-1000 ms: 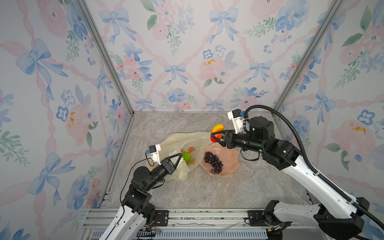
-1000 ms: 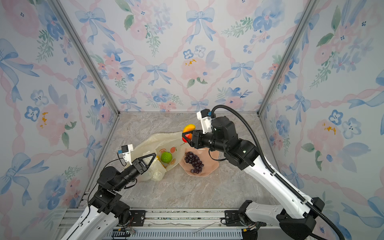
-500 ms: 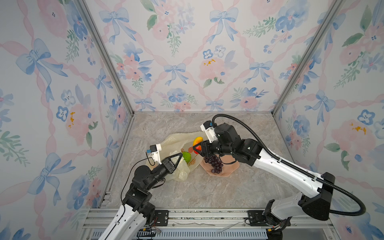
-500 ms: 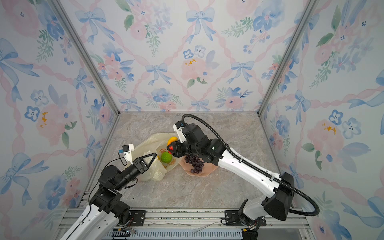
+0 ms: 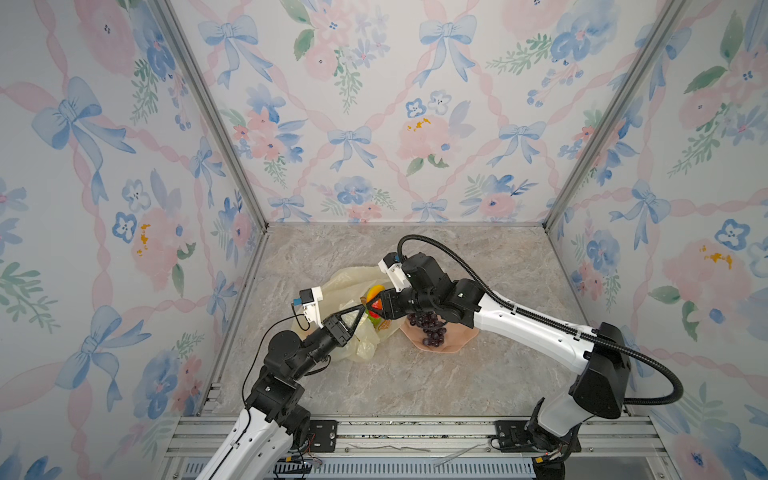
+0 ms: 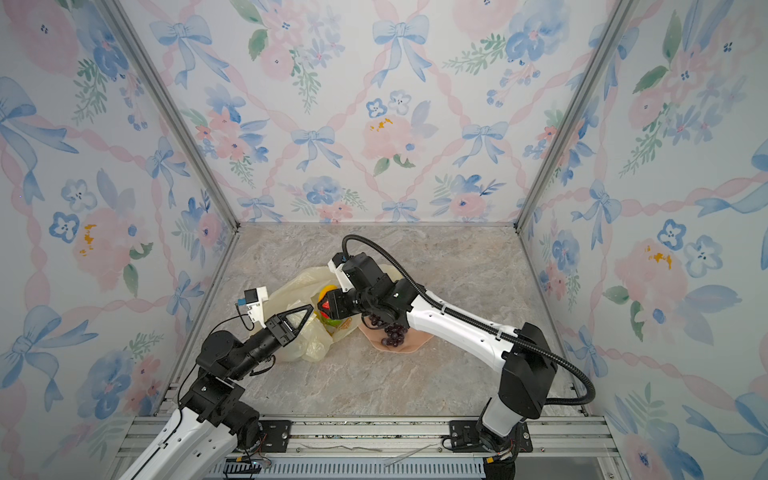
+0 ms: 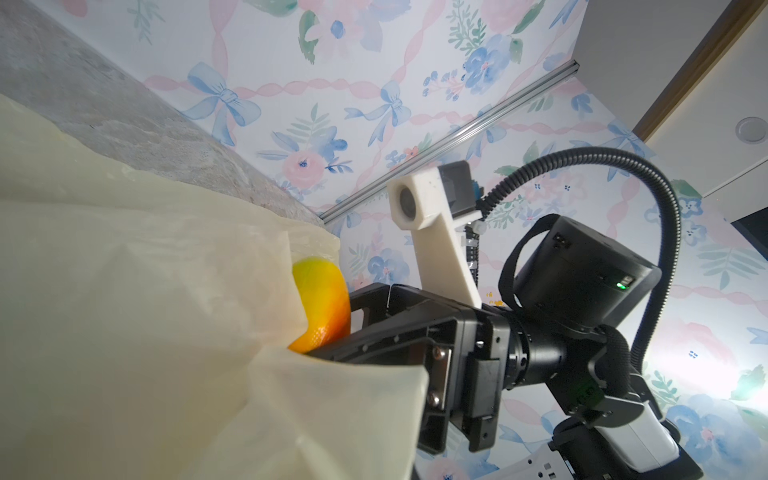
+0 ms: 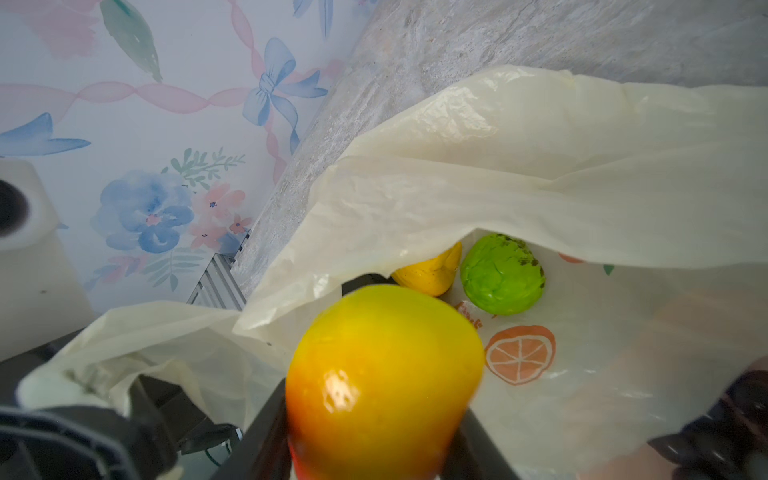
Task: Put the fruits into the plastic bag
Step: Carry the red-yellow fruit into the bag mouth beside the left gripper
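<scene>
Right wrist view: the right gripper has its jaws closed part-way on a mango. One dark finger sits on each flank of the fruit, with the yellow end pointing forward and the red end back between the fingers. The mango is directly at the mouth of the plastic bag, above the bag's printed lower sheet and clear of it. Deeper in the bag, beyond the mango, lie a lime and a lemon, touching each other. The lemon is partly under the upper sheet.

Both top views: the right gripper extends from the right to the bag mouth at centre table. The left gripper extends from the near left. Its fingers are pressed together on the near rim of the bag, holding that rim raised off the marbled table. Its tip is just beside the mango, to the left of it; contact between them cannot be confirmed.

A grape bunch lies on a pink dish just right of the bag, partly hidden by the right arm.

Left wrist view: bag film fills much of the view. The mango shows past the film's edge, against the right gripper's fingers.
</scene>
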`<action>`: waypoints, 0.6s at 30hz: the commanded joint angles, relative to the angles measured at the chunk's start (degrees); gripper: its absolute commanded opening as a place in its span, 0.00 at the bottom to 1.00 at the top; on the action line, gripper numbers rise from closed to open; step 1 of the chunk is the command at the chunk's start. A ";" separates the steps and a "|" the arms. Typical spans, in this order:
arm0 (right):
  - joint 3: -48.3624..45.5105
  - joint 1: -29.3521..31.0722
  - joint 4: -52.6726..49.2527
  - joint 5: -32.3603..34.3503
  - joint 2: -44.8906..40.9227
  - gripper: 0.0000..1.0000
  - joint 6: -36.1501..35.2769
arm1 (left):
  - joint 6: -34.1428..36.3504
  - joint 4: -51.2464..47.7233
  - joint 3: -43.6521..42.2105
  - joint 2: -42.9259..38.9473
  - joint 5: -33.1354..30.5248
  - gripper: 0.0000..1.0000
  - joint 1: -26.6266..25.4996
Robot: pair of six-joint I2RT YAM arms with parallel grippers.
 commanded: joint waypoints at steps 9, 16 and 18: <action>-1.51 2.57 5.89 -4.34 6.16 0.48 3.34 | -0.20 1.55 0.75 -0.75 0.95 0.00 0.35; -1.46 2.90 7.99 -7.87 9.72 0.49 6.29 | -0.20 1.56 0.64 -0.92 1.04 0.00 0.23; -1.47 2.85 8.85 -8.94 10.83 0.49 7.06 | -0.20 1.56 0.64 -1.10 0.97 0.00 0.22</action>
